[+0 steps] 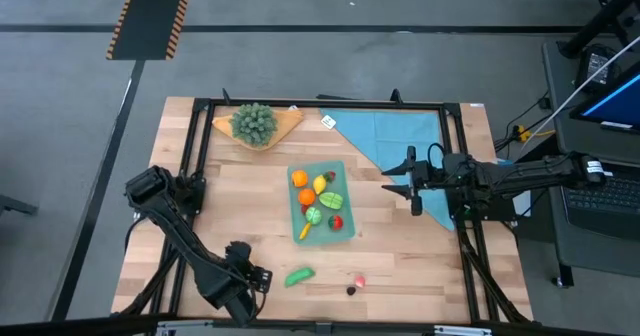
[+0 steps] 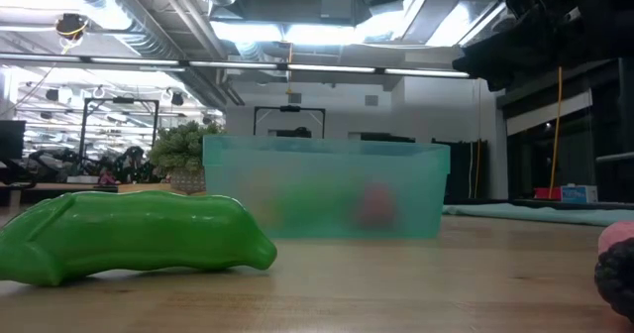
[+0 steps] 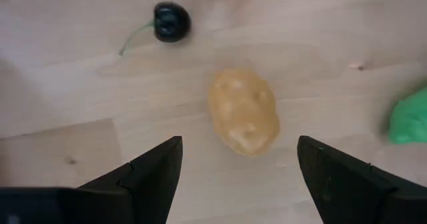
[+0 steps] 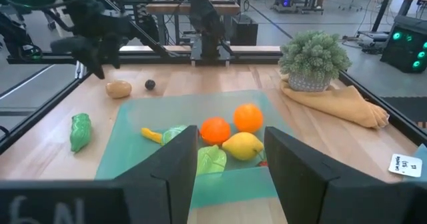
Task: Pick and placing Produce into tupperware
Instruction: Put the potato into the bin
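Observation:
The teal tupperware (image 1: 322, 202) stands mid-table and holds oranges (image 4: 231, 124), a lemon (image 4: 243, 146) and green pieces. A tan potato (image 3: 243, 109) lies on the wood near the table's front left, with a dark cherry (image 3: 171, 21) close by. My left gripper (image 3: 240, 147) hangs open above the potato, pointing down, a finger on either side and clear of it. The green pea pod (image 1: 299, 275) lies just right of that gripper (image 1: 250, 278). My right gripper (image 1: 408, 183) waits open and level to the right of the tupperware.
A pink piece (image 1: 358, 279) and a dark piece (image 1: 351, 290) lie by the front edge, right of the pea pod. A bushy green plant (image 1: 254, 122) on a tan cloth sits at the back, with a light-blue cloth (image 1: 400, 136) at the back right.

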Controlling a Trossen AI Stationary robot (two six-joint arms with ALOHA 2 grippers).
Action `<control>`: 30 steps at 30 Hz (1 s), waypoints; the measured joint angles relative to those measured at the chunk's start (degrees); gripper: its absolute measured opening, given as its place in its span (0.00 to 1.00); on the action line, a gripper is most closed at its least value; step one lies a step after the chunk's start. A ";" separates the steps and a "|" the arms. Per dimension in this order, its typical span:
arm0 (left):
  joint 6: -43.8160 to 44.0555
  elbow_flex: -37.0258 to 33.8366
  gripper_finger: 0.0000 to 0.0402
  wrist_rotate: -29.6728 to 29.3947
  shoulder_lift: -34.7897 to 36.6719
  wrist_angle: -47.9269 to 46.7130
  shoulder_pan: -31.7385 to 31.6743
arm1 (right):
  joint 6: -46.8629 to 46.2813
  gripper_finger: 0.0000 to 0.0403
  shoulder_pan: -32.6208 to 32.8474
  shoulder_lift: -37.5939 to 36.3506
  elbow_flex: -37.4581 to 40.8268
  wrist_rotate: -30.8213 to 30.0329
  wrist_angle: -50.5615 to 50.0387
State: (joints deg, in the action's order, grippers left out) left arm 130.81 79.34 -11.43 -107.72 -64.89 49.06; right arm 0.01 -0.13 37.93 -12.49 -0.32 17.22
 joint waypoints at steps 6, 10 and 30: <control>1.09 -2.79 0.71 -0.55 0.00 5.39 0.00 | 0.00 0.44 0.00 0.45 0.00 0.00 0.10; 2.05 -3.71 0.71 -0.60 0.00 5.91 0.02 | 0.00 0.44 -0.01 0.48 0.00 0.00 0.09; 3.64 -11.73 0.71 -0.80 0.04 15.82 -1.60 | 0.00 0.44 0.00 0.48 0.00 0.00 0.08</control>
State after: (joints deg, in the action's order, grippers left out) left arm 134.45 67.61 -12.23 -107.68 -49.08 47.46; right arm 0.01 -0.13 38.41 -12.49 -0.32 17.30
